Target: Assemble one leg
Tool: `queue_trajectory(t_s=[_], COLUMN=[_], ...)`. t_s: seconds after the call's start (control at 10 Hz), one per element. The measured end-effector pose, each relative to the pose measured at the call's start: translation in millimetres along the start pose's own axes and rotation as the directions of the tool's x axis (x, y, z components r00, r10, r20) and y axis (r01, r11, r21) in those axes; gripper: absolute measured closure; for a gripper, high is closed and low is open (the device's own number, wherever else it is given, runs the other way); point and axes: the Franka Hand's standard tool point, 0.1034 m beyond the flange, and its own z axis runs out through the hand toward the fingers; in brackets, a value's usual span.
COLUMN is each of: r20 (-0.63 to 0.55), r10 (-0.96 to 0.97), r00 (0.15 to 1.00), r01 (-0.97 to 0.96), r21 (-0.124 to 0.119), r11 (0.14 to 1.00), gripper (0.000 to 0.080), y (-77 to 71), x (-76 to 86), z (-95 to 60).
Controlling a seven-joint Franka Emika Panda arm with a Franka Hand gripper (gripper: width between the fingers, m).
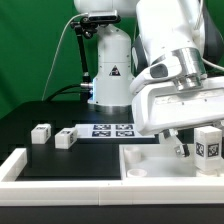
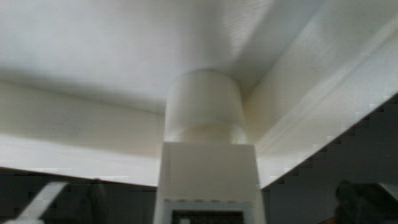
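White plastic leg [image 1: 206, 141] stands upright in the tray-like part [image 1: 150, 170], the end effector [image 1: 178, 143] spread wide beside it; next, probably fetching another.

your exterior view faces the arm across the table [image 1: 30, 120] from low and near, while your wrist view sits tight against the leg [image 2: 208, 140], a shared part like the tray-like one.
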Motion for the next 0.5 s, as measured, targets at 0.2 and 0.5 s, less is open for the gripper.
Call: queue_trajectory(t_s=[0.2, 0.5], r20=[-0.001, 0.04], r10=[-0.011, -0.019], r00=[1.0, 0.999], r01=[0.011, 0.018], r21=[-0.004, 0.01], r11=[1.0, 1.0], gripper=[0.015, 0.015], y=[2.4, 3.3], x=[13.9, 23.7], z=[-11.2, -15.8])
